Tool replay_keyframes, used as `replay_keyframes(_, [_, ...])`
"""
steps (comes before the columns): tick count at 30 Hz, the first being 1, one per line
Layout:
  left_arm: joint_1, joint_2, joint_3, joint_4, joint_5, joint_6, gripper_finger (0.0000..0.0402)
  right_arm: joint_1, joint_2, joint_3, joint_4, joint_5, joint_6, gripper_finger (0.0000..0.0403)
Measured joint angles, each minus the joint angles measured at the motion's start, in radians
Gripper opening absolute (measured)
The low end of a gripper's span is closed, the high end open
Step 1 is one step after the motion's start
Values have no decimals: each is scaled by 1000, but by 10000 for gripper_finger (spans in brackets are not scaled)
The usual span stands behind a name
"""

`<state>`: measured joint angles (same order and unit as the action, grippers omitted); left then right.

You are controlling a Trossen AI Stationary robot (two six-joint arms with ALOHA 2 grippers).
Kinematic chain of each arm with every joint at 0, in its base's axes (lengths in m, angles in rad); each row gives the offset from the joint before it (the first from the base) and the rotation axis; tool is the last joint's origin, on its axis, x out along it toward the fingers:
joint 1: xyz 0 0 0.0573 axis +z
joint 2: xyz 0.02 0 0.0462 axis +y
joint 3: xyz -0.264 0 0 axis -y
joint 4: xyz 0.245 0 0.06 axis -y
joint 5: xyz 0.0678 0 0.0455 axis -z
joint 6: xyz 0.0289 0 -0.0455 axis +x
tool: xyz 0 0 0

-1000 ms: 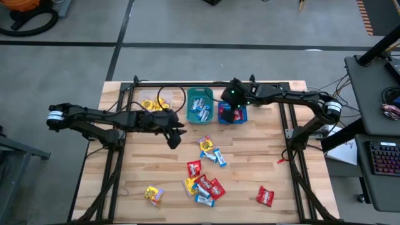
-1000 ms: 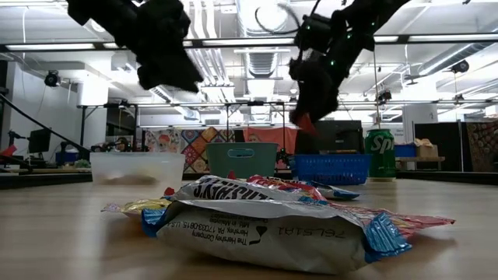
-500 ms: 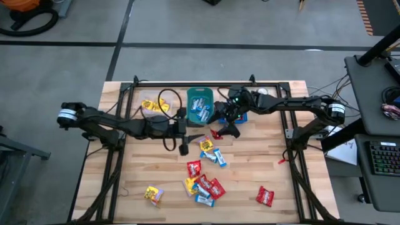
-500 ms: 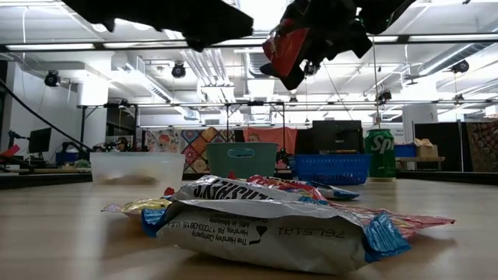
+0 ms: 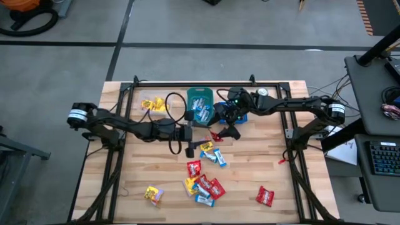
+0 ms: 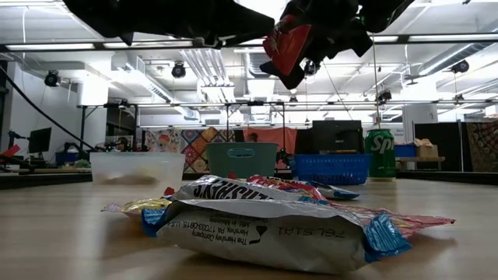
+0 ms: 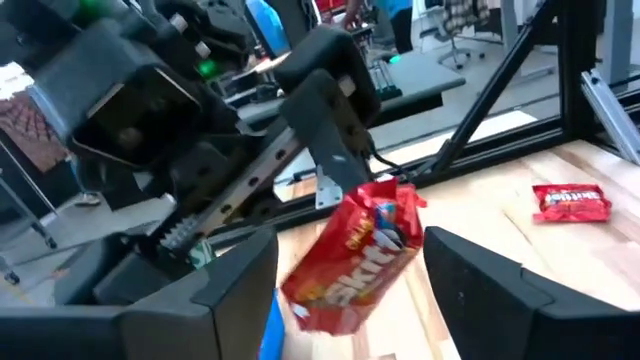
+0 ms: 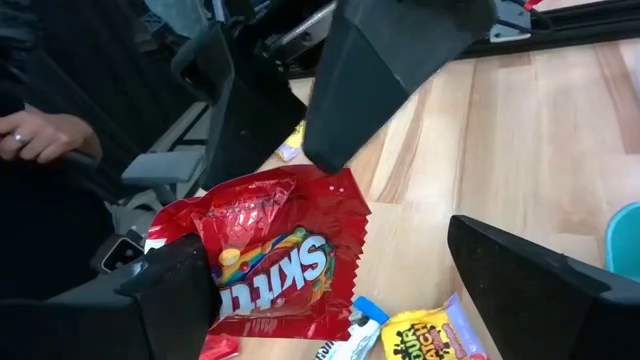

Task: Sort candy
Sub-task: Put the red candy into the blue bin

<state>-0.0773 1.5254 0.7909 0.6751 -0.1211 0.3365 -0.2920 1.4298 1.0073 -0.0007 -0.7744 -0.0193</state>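
My right fingers pinch one edge of a red Skittles pack (image 5: 217, 135), and the right gripper (image 5: 229, 132) hangs in the air just right of the high view's middle, below the blue basket (image 5: 232, 113); my left gripper (image 5: 195, 146), spread wide, sits just left of the pack and faces it, so in the left wrist view the pack (image 7: 357, 258) hangs between my two dark left fingers (image 7: 489, 283) without touching them. By my reckoning the sorting is partly done: yellow packs lie in the clear bin (image 5: 152, 103) at upper left, light-blue ones in the teal bin (image 5: 199, 95), something red in the blue basket. Left on the table (image 5: 294, 194) are a loose cluster of mixed candies (image 5: 203, 181) at lower centre, one yellow pack (image 5: 153, 195) at lower left and one red pack (image 5: 265, 196) at lower right. The held pack hangs tilted, its long axis slanting down from the pinched edge; in the right wrist view its printed face (image 8: 268, 262) is turned toward the camera.
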Motion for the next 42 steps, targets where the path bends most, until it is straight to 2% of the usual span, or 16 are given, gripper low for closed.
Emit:
replay_keyframes(6, [3, 39, 0, 35, 32, 40, 231, 0, 0, 0, 0, -1, 0, 363])
replay_keyframes(10, [4, 67, 0, 65, 33, 48, 213, 4, 0, 0, -1, -1, 0, 363])
replay_keyframes(15, [4, 70, 0, 72, 24, 48, 150, 7, 1, 0, -1, -1, 0, 363])
replay_keyframes(22, [2, 66, 0, 47, 5, 44, 17, 6, 0, 0, -2, 0, 27, 363])
replay_keyframes(25, [2, 59, 0, -17, -14, 4, 13, 4, -1, 0, -9, 7, 63, 363])
replay_keyframes(30, [-3, 38, 0, -165, -98, -81, 4, 4, -25, 1, -97, 147, 99, 363])
replay_keyframes(34, [-5, 19, 0, -275, -222, -165, 4, 21, -50, 2, -175, 370, 124, 363])
replay_keyframes(36, [-3, 15, 0, -295, -238, -186, 4, 44, -50, 2, -208, 475, 114, 363])
replay_keyframes(42, [-5, 14, 0, -282, -237, -200, 2, 90, -22, 2, -174, 518, 98, 363])
